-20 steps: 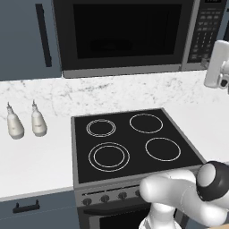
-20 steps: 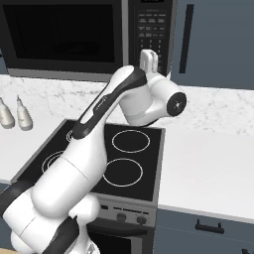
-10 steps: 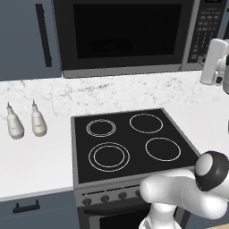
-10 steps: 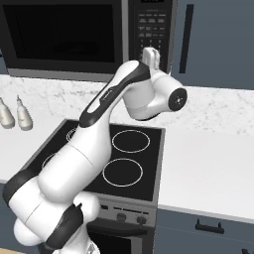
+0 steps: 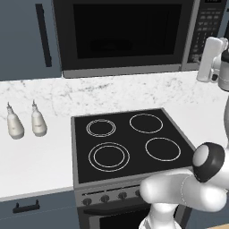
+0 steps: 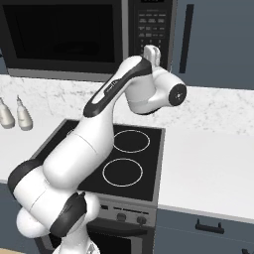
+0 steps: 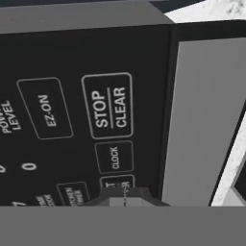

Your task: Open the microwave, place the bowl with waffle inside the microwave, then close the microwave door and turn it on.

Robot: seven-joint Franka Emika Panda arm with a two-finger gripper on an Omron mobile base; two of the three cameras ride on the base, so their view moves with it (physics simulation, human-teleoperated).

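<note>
The microwave (image 5: 125,36) hangs above the stove with the microwave door (image 6: 62,37) shut. Behind its black glass only a dim rounded shape shows, so the bowl and the waffle are hidden from me. My arm reaches up to the button panel (image 6: 155,25) at the microwave's right end, and its white hand (image 5: 209,58) stands right in front of the panel's lower part. In the hand view my gripper (image 7: 125,198) is shut with nothing in it, its tips against the bottom row of buttons, just below the CLOCK button (image 7: 114,157) and the STOP/CLEAR button (image 7: 107,106).
A black stovetop (image 5: 129,143) with four burner rings lies below the microwave. Two white bottles (image 5: 26,121) stand on the marble counter (image 6: 208,158) to the left. A blue-grey cabinet door with a black handle (image 5: 43,35) is left of the microwave.
The hand has crept slightly up and in toward the button panel. The gripper stays shut and the door stays closed.
</note>
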